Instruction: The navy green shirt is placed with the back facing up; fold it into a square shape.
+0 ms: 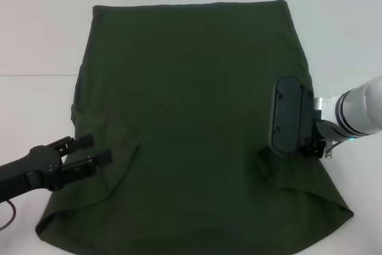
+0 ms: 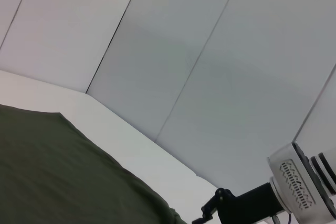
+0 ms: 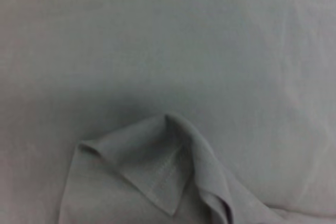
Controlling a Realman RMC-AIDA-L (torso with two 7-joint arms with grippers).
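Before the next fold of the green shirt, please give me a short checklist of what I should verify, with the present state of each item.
1. Navy green shirt lies spread flat on the white table: ok.
2. Both sleeves are folded inward onto the body: ok; the right one is rumpled.
3. Left pincer is open, at the shirt's left edge near the folded sleeve: ok.
4. Left pincer holds fabric: not ok, nothing shows between its fingers.
5. Right pincer is over the shirt's right side: ok.
6. Right pincer open or shut: cannot tell.
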